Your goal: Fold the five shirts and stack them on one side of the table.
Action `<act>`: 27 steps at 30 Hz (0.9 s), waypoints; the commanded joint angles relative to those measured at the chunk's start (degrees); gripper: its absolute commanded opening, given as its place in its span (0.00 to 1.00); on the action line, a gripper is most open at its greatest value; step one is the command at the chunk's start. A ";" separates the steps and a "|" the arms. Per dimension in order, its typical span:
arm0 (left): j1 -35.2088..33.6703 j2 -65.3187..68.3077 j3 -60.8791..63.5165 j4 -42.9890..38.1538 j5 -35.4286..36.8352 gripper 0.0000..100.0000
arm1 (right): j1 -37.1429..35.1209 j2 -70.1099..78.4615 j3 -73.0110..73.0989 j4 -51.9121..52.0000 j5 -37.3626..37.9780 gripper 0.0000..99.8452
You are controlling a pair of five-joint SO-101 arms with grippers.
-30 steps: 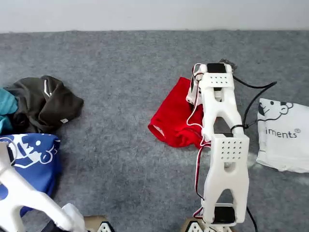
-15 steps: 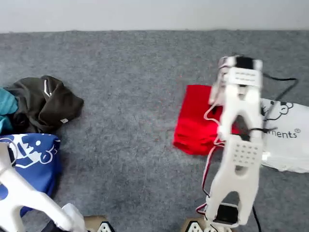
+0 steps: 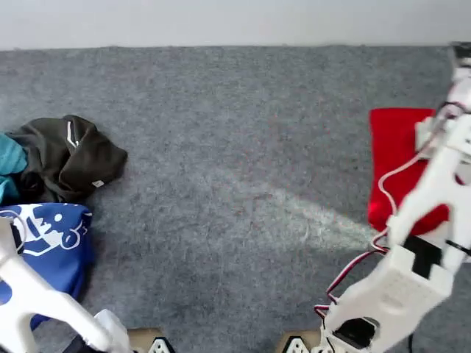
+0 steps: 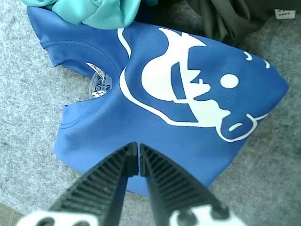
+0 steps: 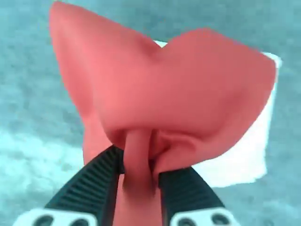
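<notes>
Grips a bunched fold of the red shirt [image 3: 394, 158] in the clamped right tool [image 5: 137, 162], at the bench's [image 3: 235, 184] right edge, over a white shirt [image 5: 244, 155]. Holds the left tool [image 4: 139, 150] pressed together over a blue shirt [image 4: 155, 136], near left. Farther back there, heaped: 1 teal shirt [image 3: 9, 158], 1 dark shirt [image 3: 62, 158].

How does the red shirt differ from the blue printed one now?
The plain red shirt is bunched, pinched in the right gripper; the blue shirt with white print lies spread on the grey carpet, below the shut left gripper. The red shirt hangs over a white shirt at the right; the blue shirt lies at the left beside a dark olive garment. Both are shirts.
</notes>
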 commanded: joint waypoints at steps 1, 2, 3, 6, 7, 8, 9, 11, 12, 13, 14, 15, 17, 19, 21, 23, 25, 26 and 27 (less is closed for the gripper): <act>-0.35 -1.67 -0.48 0.44 0.26 0.02 | 4.70 -3.21 -0.44 2.07 3.96 0.01; -0.35 -1.67 -0.48 0.44 0.26 0.02 | 5.67 -2.59 -0.44 1.63 4.66 0.01; -0.35 -1.67 -0.48 0.44 0.26 0.02 | 6.64 -1.71 -0.44 0.84 5.19 0.01; -0.35 -1.67 -0.48 0.44 0.26 0.02 | 8.66 2.95 -0.44 -2.86 6.95 0.01; -0.35 -1.67 -0.48 0.44 0.26 0.02 | 9.01 5.05 -0.44 -4.26 8.35 0.01; -0.35 -1.67 -0.40 0.53 0.26 0.02 | 9.10 7.43 -0.62 -5.58 10.20 0.02; -0.35 -1.67 -0.40 0.97 0.18 0.02 | 9.19 9.19 -0.79 -6.55 12.13 0.04; -0.18 -1.67 -0.48 1.67 0.18 0.02 | 9.36 11.03 -3.08 -6.64 13.89 0.13; -0.18 -1.67 -0.40 1.67 0.18 0.02 | 9.89 11.12 -4.92 -6.02 13.54 0.19; -0.35 -1.67 -0.40 1.76 0.18 0.02 | 10.24 10.86 -7.56 -5.14 12.75 0.25; -0.35 -1.67 -0.40 1.93 0.09 0.02 | 10.42 10.51 -10.46 -4.00 11.60 0.30; -0.35 -1.67 -0.40 2.29 0.09 0.02 | 10.51 10.24 -13.27 -2.59 10.46 0.35; -0.35 -1.67 -0.40 2.99 0.09 0.02 | 10.68 10.07 -18.20 0.40 9.49 0.39; -0.35 -1.67 -0.40 3.60 0.09 0.02 | 10.59 10.07 -21.45 2.33 9.76 0.38; -0.35 -1.67 -0.40 4.40 0.09 0.02 | 10.68 9.71 -21.63 2.24 10.11 0.34; -0.35 -1.67 -0.40 5.01 0.09 0.02 | 10.86 10.15 -21.45 2.33 10.11 0.28; -0.35 -1.67 -0.40 5.27 0.09 0.02 | 10.95 10.24 -20.13 2.24 10.11 0.19; -0.35 -1.67 -0.48 5.36 0.09 0.02 | 10.95 10.24 -18.81 2.24 10.11 0.13; -0.35 -1.67 -0.66 5.63 0.09 0.02 | 10.77 10.24 -17.32 2.24 10.20 0.08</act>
